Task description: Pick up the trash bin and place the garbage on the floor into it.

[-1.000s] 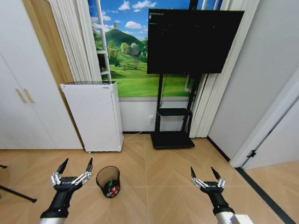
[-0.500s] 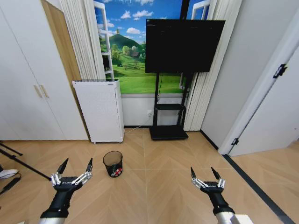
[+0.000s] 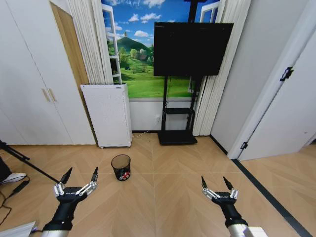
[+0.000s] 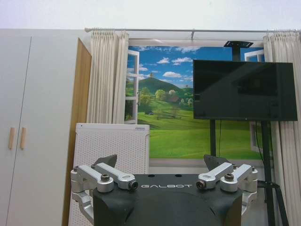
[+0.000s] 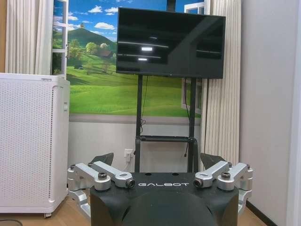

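The trash bin [image 3: 121, 167], a small round black mesh basket, stands upright on the wood floor in front of a white appliance, well ahead of both arms. A red-and-white piece of garbage [image 3: 126, 175] shows at the bin's base; it lies inside, seen through the mesh. My left gripper [image 3: 81, 172] hangs open and empty at the lower left, short of the bin and to its left. On the lower right, my right gripper [image 3: 213, 180] is also open and empty. The wrist views show the left gripper [image 4: 160, 160] and right gripper [image 5: 157, 159] with fingers spread.
A tall white perforated appliance [image 3: 107, 114] stands against the wall behind the bin. A black TV on a stand [image 3: 191, 42] is to its right. Cupboard doors line the left, a door the right. A tripod leg and cables [image 3: 19, 160] lie on the floor at left.
The whole picture has shifted: the camera has moved back from the wall, so the bin looks smaller and farther. Both grippers hold the same open pose.
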### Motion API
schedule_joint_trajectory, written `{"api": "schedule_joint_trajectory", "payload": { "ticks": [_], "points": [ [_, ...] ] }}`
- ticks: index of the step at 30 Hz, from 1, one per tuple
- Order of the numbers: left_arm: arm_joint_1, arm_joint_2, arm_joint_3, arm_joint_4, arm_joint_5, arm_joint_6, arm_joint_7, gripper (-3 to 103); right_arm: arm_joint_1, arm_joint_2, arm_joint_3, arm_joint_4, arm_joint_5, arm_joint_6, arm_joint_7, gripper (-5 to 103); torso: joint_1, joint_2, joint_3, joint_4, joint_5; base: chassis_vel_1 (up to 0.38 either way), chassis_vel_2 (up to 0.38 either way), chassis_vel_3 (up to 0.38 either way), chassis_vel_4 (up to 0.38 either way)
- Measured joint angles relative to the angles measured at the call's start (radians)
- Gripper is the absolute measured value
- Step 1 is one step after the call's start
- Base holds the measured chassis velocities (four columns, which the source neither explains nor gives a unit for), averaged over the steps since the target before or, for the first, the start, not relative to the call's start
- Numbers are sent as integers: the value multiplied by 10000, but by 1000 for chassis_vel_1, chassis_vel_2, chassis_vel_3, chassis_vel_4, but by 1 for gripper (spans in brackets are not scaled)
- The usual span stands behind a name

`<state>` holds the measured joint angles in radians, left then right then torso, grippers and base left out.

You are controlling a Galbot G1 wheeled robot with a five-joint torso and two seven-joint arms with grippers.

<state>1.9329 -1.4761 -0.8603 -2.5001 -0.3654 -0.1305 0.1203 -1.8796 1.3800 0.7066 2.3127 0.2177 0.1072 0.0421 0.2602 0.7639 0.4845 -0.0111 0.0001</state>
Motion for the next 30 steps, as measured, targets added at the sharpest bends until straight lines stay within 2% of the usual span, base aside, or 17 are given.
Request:
{"api": "schedule_joint_trajectory", "payload": {
  "ticks": [9, 30],
  "points": [
    [2, 0, 0, 0, 0, 0, 1, 100, -4, 0, 0, 0, 0, 0, 0, 100, -10, 6, -5, 0, -2, 120, -135, -127, 125],
    [1, 0, 0, 0, 0, 0, 1, 100, 0, 0, 0, 0, 0, 0, 0, 100, -3, 2, -2, -1, -1, -7, 10, 7, -7]
  ]
}}
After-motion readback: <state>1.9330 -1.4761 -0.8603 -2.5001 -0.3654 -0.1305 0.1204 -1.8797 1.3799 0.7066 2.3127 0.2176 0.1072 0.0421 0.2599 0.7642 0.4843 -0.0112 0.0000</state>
